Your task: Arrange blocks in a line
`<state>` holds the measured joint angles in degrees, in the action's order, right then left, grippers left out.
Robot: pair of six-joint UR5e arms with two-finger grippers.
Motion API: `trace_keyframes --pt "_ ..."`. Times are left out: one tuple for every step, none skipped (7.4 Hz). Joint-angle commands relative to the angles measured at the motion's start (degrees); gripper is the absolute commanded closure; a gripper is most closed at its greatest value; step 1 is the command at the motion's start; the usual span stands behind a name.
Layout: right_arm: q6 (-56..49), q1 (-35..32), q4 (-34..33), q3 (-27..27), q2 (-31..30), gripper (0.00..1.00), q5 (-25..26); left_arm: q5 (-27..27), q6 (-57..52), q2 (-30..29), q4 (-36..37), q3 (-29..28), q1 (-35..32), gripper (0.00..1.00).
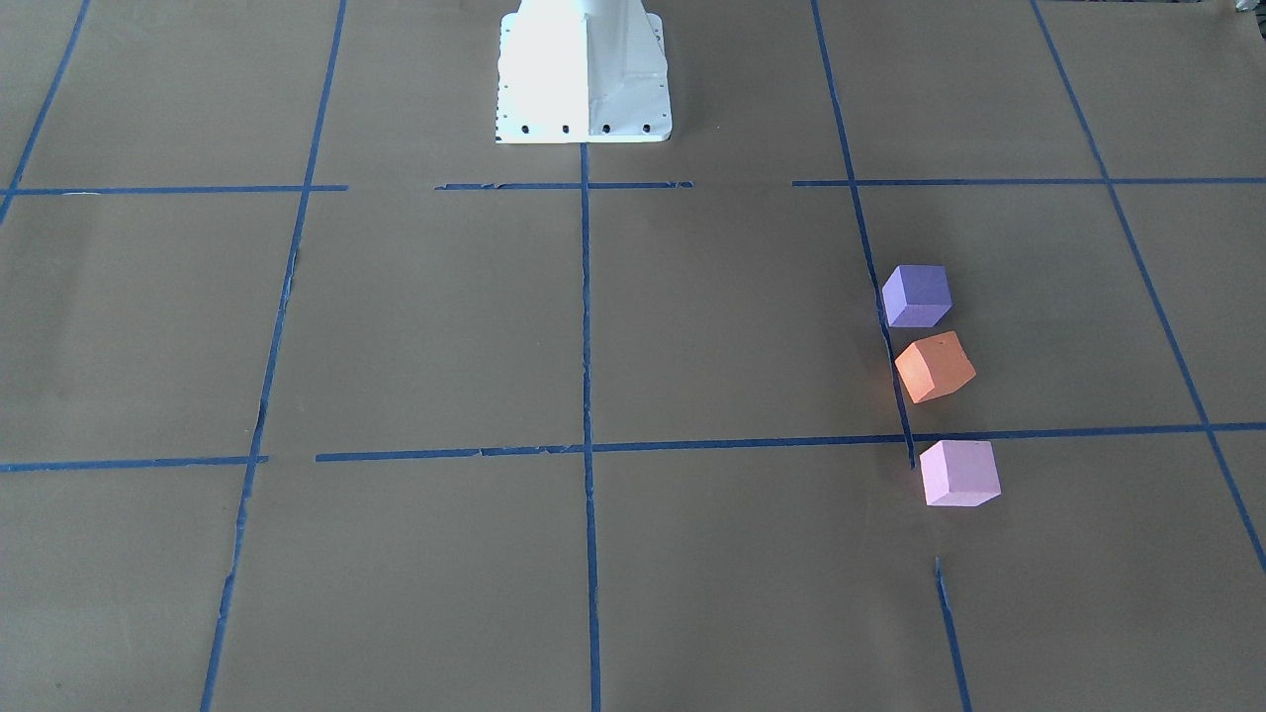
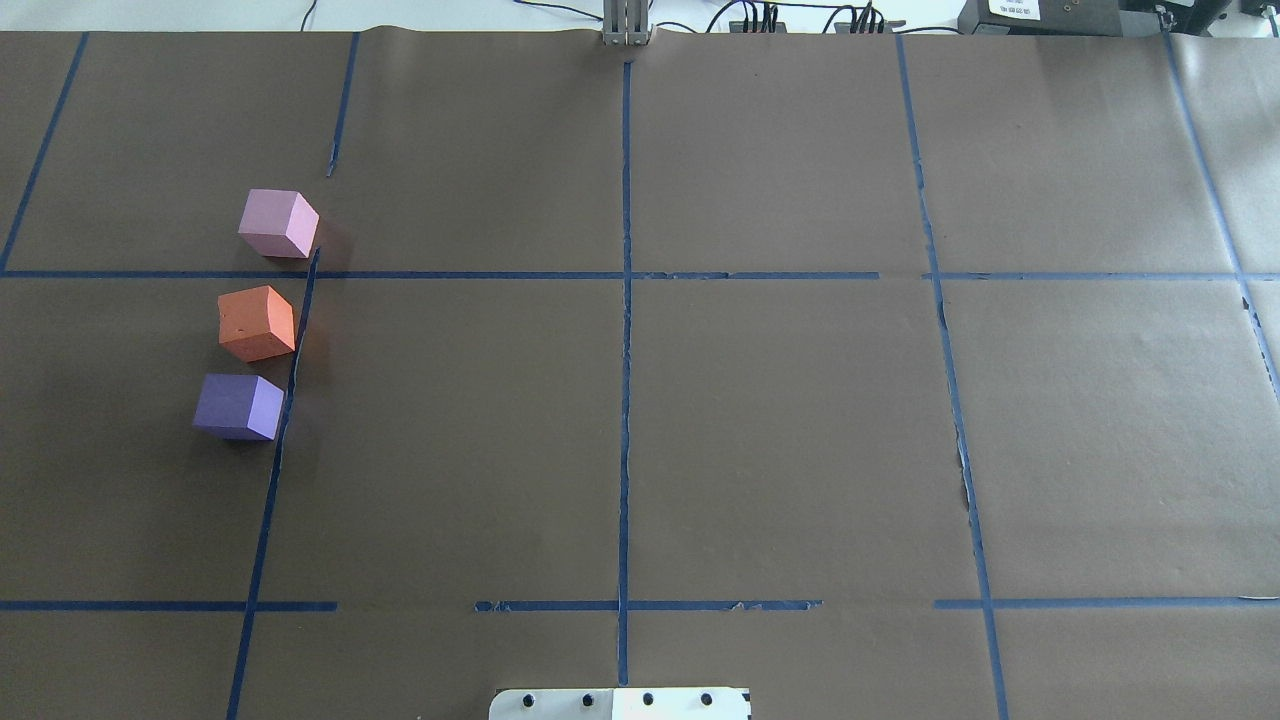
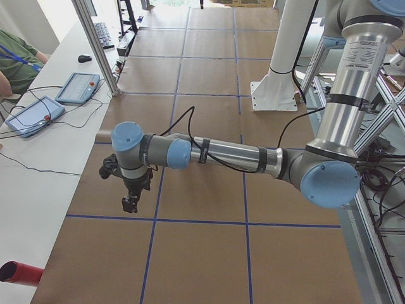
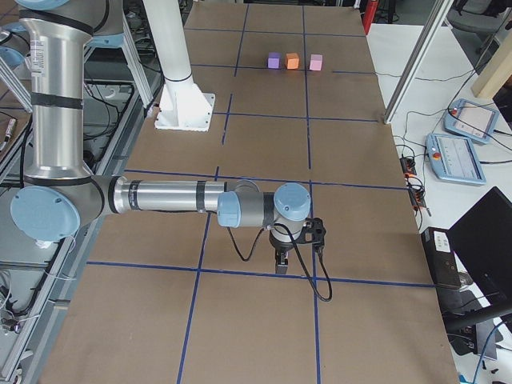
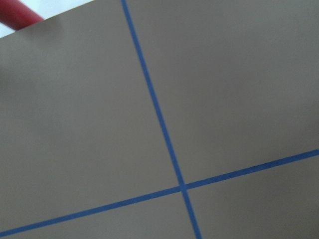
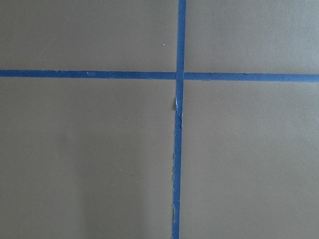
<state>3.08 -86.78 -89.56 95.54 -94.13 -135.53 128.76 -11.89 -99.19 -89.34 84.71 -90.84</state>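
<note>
Three foam cubes stand in a loose row beside a blue tape line on my left side of the table: the violet-purple block (image 2: 239, 406) nearest me, the orange block (image 2: 257, 322) in the middle and slightly turned, and the pale pink block (image 2: 278, 223) farthest. In the front-facing view the purple (image 1: 916, 295), orange (image 1: 935, 366) and pink (image 1: 959, 474) blocks are apart, not touching. They show small in the exterior right view (image 4: 292, 60). My left gripper (image 3: 130, 204) and my right gripper (image 4: 281, 264) hang over bare paper far from the blocks. I cannot tell whether they are open or shut.
The white robot base (image 1: 584, 79) stands at the table's near middle edge. Brown paper with a blue tape grid (image 2: 625, 350) covers the table. A red cylinder (image 3: 19, 272) lies at the left end. Teach pendants (image 4: 456, 156) lie on side tables.
</note>
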Motion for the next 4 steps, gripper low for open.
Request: trace_keyframes --pt "0.0 0.0 0.0 -0.1 0.0 0.00 0.0 1.1 0.1 4.9 -0.1 0.1 -0.5 0.00" --pt "0.0 0.0 0.0 0.0 0.0 0.00 0.0 1.1 0.2 5.0 0.2 0.4 -0.5 0.00" --pt "0.0 -0.1 0.0 0.0 0.0 0.00 0.0 1.0 0.3 5.0 0.8 1.4 -0.5 0.00" --pt "0.0 0.0 0.0 0.0 0.0 0.00 0.0 1.0 0.3 5.0 0.9 1.3 -0.5 0.00"
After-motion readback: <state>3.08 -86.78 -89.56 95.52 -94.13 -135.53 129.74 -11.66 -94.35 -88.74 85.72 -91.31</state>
